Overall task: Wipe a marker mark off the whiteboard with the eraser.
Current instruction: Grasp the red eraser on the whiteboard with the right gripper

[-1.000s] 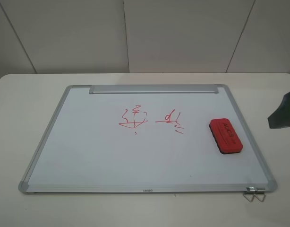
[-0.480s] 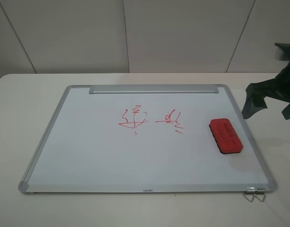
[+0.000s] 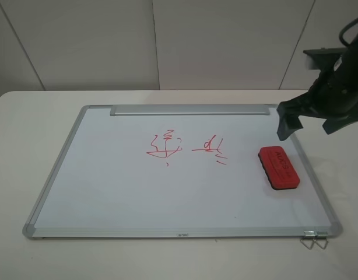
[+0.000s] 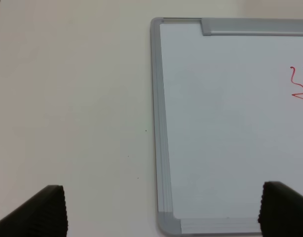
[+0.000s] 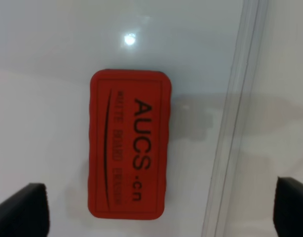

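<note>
Gripper (image 3: 311, 125) on my right arm hangs wide open, holding nothing. Red rectangular felt-based eraser (image 5: 128, 143) lies flat below it, between its fingers, on silver-framed white whiteboard (image 3: 109, 192). Red zigzag marker mark (image 3: 164, 146) sits well apart, leftward.

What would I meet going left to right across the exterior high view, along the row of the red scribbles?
Left frame of the whiteboard → marker mark → narrower red scribble → eraser
</note>
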`<state>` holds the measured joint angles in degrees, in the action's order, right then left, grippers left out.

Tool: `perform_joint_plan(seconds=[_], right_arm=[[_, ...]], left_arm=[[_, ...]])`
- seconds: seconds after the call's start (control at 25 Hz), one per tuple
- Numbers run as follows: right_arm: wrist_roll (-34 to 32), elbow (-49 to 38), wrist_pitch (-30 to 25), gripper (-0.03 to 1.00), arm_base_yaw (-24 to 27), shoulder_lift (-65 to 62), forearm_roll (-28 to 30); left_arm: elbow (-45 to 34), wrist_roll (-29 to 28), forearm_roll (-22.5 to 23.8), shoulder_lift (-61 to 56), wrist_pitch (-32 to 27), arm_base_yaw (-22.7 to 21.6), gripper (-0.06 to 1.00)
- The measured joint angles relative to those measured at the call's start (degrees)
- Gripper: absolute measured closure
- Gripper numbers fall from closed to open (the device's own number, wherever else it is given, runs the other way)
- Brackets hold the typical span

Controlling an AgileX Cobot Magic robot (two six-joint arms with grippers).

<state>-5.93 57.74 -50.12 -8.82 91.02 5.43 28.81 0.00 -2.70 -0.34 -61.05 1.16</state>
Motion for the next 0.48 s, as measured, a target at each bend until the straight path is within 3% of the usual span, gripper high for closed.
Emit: perform_joint_plan(seconds=[0.48], right_arm=[[-3.36,0.00,0.52,0.14,-2.13,0.02,2.59]], left_arm=[[0.00,0.00,0.00,0.00,0.00,0.00,0.17]])
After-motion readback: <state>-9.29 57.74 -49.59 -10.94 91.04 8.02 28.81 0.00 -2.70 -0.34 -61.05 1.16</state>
